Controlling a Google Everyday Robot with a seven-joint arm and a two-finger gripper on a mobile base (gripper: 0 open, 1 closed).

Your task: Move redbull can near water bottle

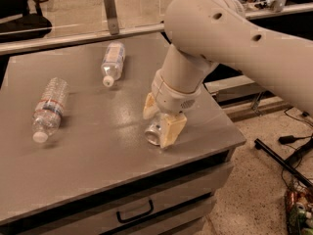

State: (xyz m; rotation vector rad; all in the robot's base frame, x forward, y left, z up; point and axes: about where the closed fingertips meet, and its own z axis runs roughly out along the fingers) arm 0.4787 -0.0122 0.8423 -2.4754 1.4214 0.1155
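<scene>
The redbull can (152, 133) lies on its side near the right front part of the grey table (93, 165), its shiny silver top facing the front. My gripper (160, 119) reaches down over it, with one tan finger on each side of the can, shut on it. The water bottle (48, 109) is clear and ribbed, with a white cap and a narrow red-and-blue band. It lies on its side at the table's left, well apart from the can. The arm hides the far end of the can.
A shorter bottle with a wide whitish label (112, 62) lies at the back middle of the table. A rail with a metal post (110, 13) runs behind the table. The table's right edge is close to the can. Drawers (134, 212) sit below the front edge.
</scene>
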